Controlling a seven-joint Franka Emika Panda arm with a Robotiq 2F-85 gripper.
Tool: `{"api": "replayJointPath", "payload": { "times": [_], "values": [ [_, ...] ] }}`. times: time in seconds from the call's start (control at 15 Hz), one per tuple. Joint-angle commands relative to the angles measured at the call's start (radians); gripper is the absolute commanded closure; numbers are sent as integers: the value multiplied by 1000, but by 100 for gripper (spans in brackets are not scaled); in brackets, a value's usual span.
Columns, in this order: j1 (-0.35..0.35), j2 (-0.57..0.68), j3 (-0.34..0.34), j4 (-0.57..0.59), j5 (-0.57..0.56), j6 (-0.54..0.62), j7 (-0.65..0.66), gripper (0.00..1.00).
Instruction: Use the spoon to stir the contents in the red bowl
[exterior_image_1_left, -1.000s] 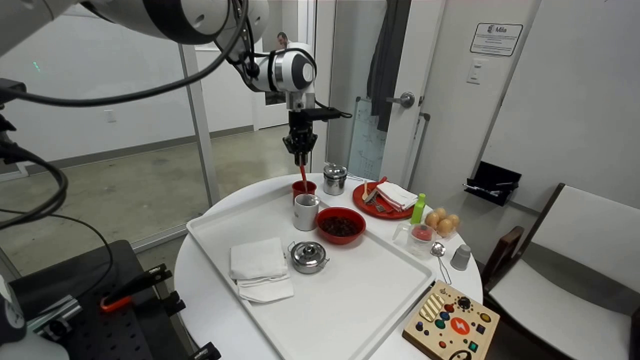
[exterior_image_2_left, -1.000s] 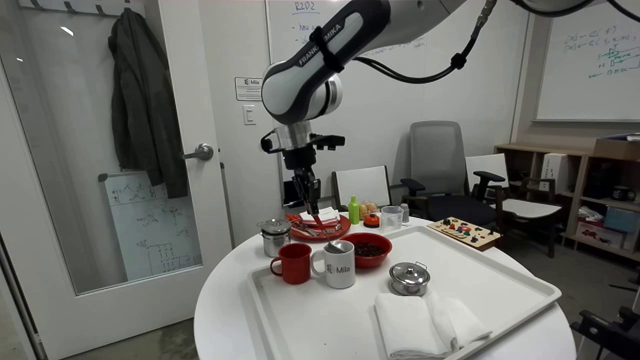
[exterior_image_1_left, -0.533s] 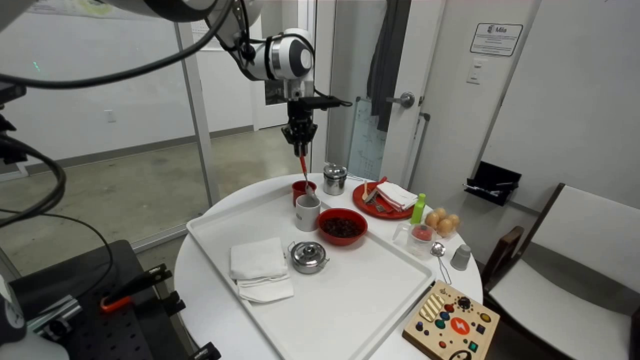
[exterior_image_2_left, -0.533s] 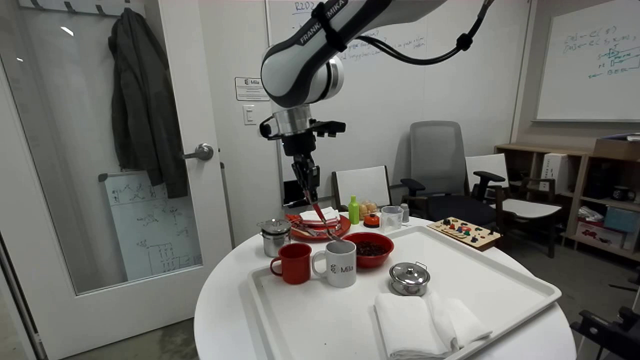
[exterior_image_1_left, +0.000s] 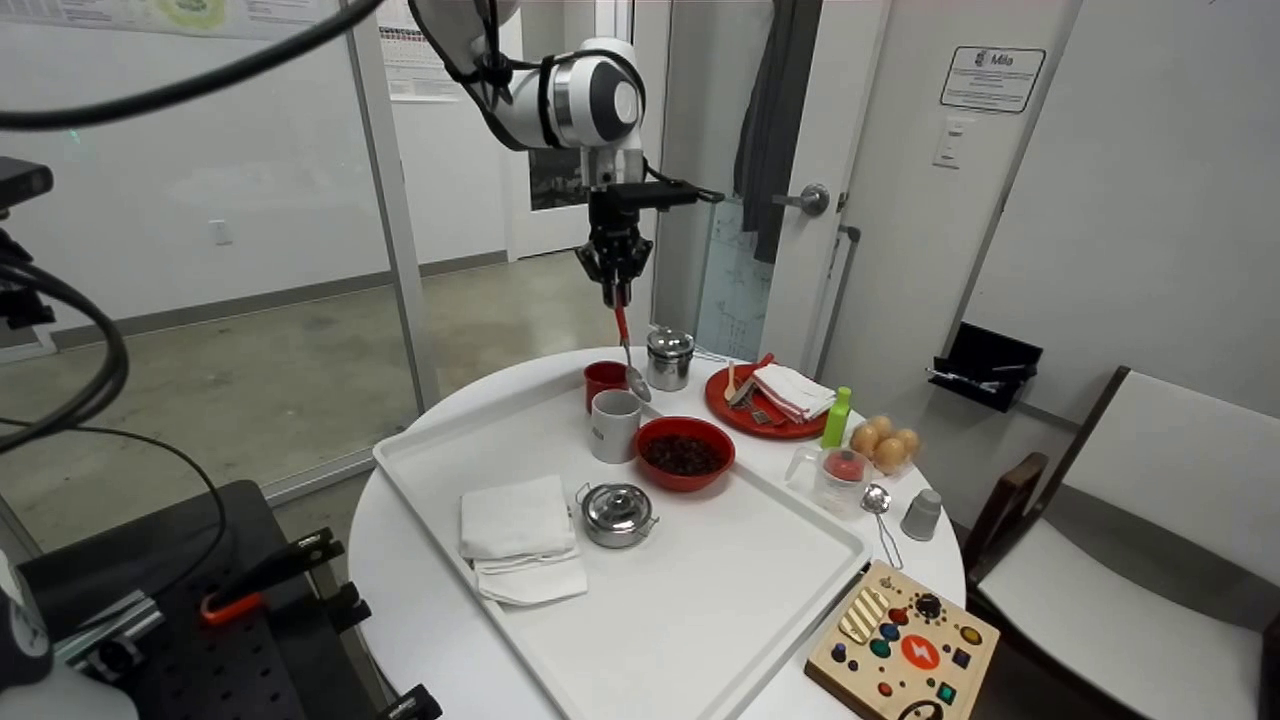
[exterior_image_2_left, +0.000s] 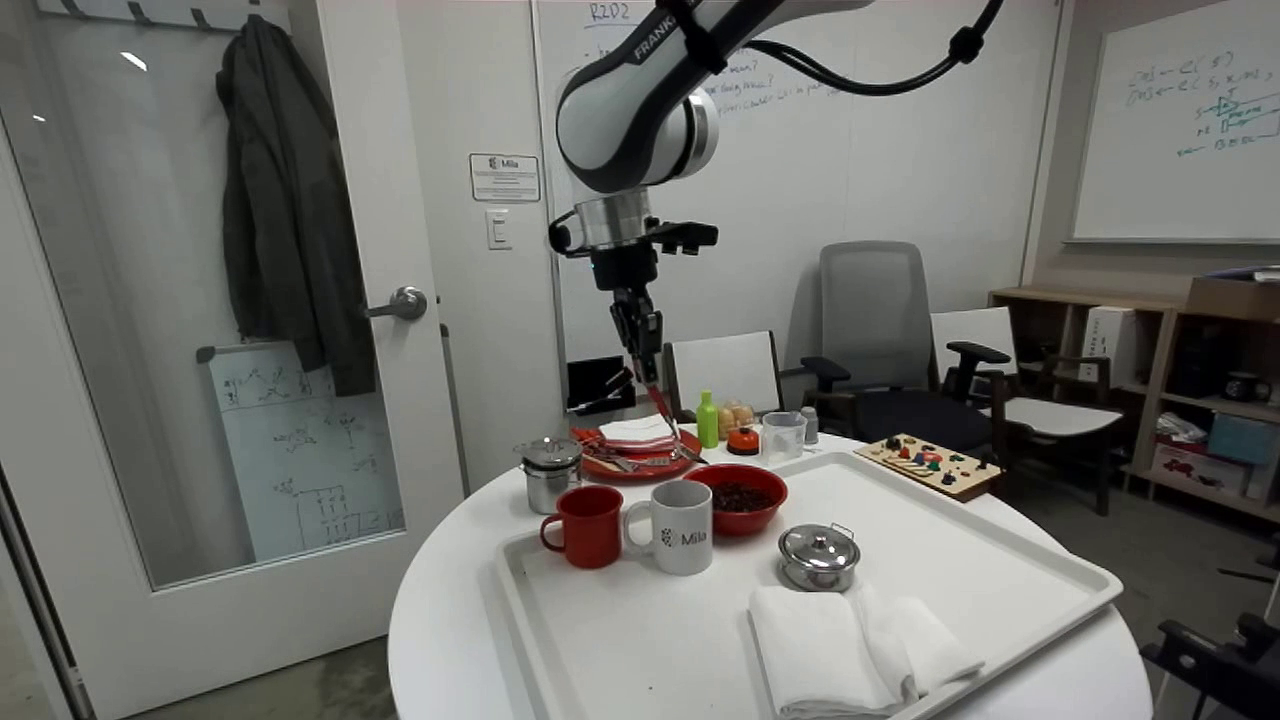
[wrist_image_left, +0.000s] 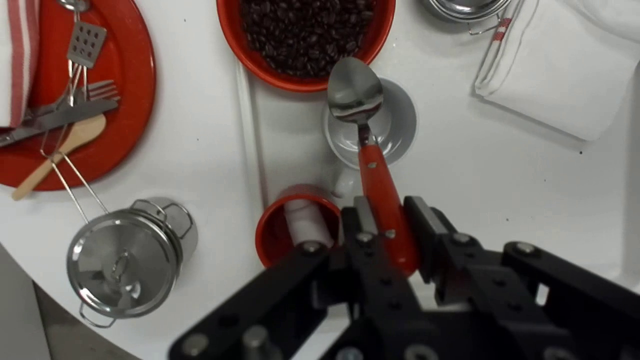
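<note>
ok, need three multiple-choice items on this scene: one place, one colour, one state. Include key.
1. The Mila mug stands on:
A) the red plate
B) the tray
C) a chair
2. The handle of the spoon is:
A) green
B) white
C) red
3. The gripper is:
A) shut on the spoon
B) open, holding nothing
C) shut on the red mug

1 B: both exterior views show its base there.
2 C: red shows plainly in the wrist view.
3 A: the wrist view shows the handle between the fingers, and both exterior views show the spoon hanging below.
</note>
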Motion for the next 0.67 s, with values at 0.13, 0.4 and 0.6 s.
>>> {"api": "replayJointPath", "payload": {
  "times": [0.13,0.4,0.6],
  "values": [
    [-45,-80,-37,-134,-17,75,59,86],
    [-52,-49,-54,-131,-25,81,89,86],
    [-38,-10,-72,-104,-44,60,142,86]
  ]
}}
